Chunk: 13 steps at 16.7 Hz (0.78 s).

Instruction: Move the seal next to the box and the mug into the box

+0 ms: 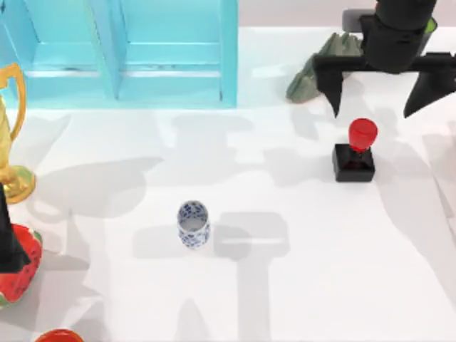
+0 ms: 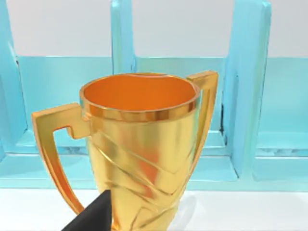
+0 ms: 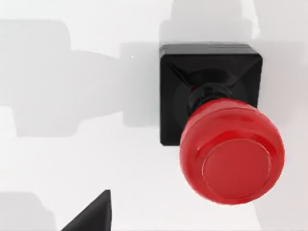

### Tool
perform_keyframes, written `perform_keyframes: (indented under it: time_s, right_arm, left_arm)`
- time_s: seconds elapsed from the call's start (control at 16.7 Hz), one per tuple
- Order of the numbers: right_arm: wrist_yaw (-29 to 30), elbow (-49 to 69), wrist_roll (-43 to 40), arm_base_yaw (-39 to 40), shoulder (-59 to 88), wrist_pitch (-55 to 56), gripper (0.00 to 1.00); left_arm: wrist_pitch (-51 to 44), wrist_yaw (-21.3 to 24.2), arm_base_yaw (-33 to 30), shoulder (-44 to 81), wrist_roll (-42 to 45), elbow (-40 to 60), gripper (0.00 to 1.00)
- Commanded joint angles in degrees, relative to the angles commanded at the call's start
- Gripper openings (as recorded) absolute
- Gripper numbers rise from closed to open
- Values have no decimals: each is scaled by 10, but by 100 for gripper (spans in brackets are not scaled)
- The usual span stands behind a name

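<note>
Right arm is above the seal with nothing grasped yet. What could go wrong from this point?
The right end effector, fingers spread, hangs toward the far side of the seal, not centred over its red knob; a straight descent might clip and tip it. The knob looks glossy and rounded, so a grip may slip. The mug stands alone mid-table; a careless carry toward the box could knock it.

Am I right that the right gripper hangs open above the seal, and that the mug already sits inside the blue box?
Not quite. The right gripper does hang open above the seal, but the top view shows the mug standing on the bare table, well in front of the blue box, not inside it.
</note>
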Motion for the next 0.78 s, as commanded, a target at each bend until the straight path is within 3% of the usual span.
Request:
perform_keyframes:
  time_s: [0.36, 0.78]
  right_arm:
    - [0, -24, -1, -1, 0, 23, 100]
    - [0, -174, 1, 1, 2, 176, 100]
  left_arm:
    - [0, 0, 0, 0, 0, 0, 100]
    - [0, 0, 0, 0, 0, 0, 100]
